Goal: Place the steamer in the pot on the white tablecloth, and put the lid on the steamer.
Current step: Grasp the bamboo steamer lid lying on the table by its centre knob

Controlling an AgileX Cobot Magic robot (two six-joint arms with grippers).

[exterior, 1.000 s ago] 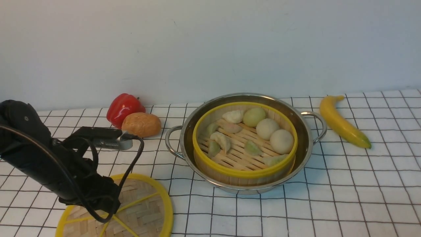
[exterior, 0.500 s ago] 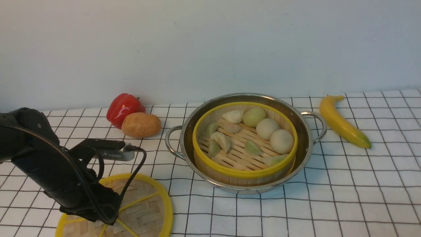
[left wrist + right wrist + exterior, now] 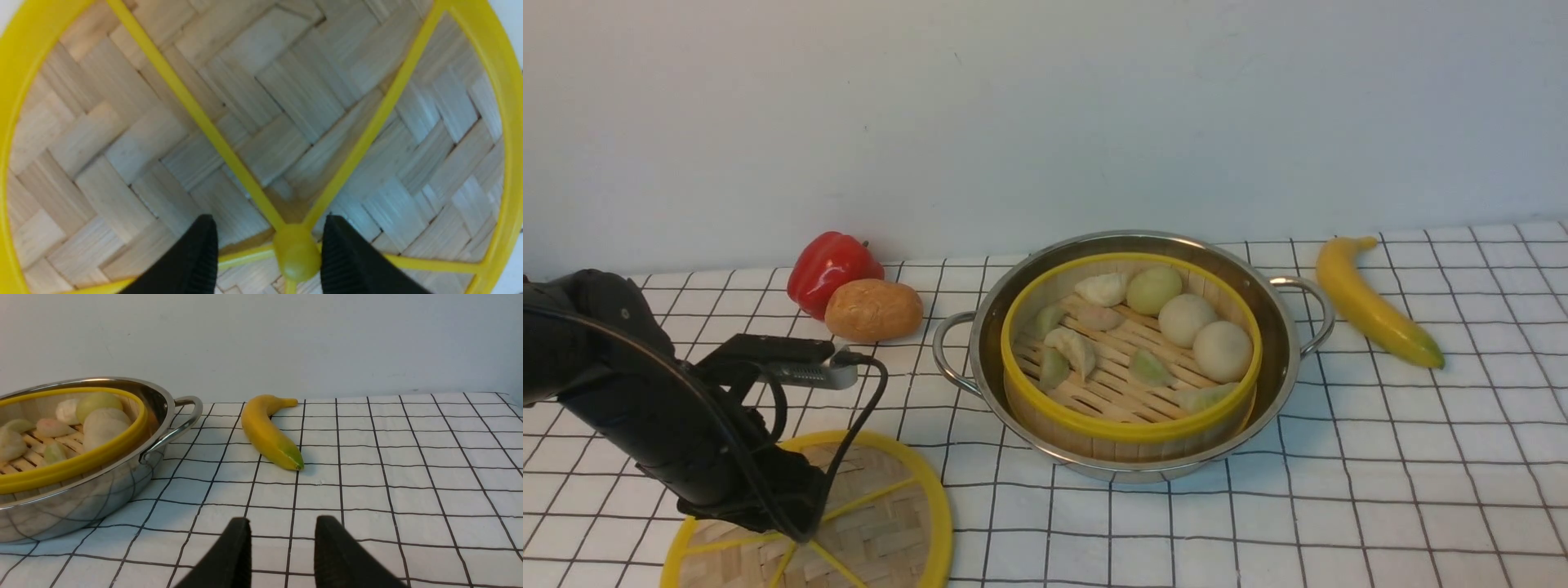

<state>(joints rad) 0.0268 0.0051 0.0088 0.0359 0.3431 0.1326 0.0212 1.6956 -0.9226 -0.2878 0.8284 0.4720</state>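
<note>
"White tablecloth [image 3: 1380,490] with a thin black grid over the whole table, plain pale wall [image 3: 1045,122] behind. What's the left gripper [image 3: 269,222] up to?"

"It's down over the lid [image 3: 286,102], at the near left corner of the table. The jaws are parted, one black finger [image 3: 196,257] on each side of the yellow centre knob [image 3: 296,255]. One finger is just beside the knob and the other a little off. I can't tell whether either touches it."

"And the lid itself?"

"Flat on the cloth, spokes up, partly hidden from where I stand by the left arm [image 3: 645,408]."

"The steamer?"

"The steamer [image 3: 1131,429] sits inside the pot [image 3: 1282,367], mid-table toward the far edge. It's uncovered, with dumplings [image 3: 1078,347] and buns [image 3: 1217,349] on its slats. Bare cloth shows between pot and lid."

"Right gripper?"

"The right gripper [image 3: 282,522] is well above bare cloth, its jaws a narrow gap apart with nothing between them. A banana [image 3: 269,433] lies beyond it, near the pot's right handle [image 3: 179,420]. A red pepper [image 3: 829,265] and a potato [image 3: 874,309] lie just beside each other by the far edge, left of the pot."
</note>
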